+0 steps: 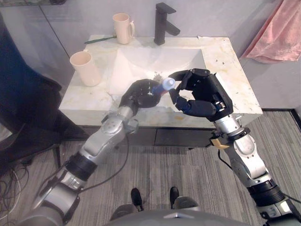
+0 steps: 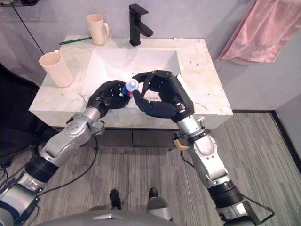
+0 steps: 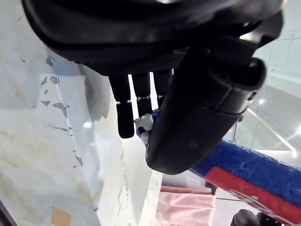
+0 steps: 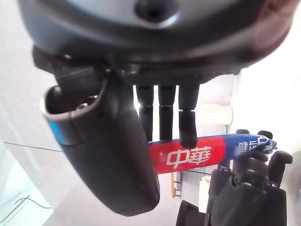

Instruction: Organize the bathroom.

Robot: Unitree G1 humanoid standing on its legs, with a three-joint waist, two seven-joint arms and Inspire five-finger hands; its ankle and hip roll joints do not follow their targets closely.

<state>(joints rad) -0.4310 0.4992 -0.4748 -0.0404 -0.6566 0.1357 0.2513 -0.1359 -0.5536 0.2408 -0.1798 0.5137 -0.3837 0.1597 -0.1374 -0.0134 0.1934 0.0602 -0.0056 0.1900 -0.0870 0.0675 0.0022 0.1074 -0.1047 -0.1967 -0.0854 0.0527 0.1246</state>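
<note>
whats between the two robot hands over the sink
A toothpaste tube bridges them: the left robot hand holds one end, and the right robot hand curls round the capped end, seen in both eye views above the sink.

Pretty plain bathroom: marble worktop (image 1: 225,75) with sunken basin, black faucet (image 1: 163,22), grey walls, striped grey floor (image 1: 188,174), pink towel (image 1: 277,33) hanging right.

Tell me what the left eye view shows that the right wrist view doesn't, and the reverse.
Left eye view alone: the sink, black faucet, green toothbrush and pink towel.
Right wrist view alone: the tube's red and blue printed side.
Both: the tube, held in the left hand, with the right hand closing on it, and a cream cup.
</note>
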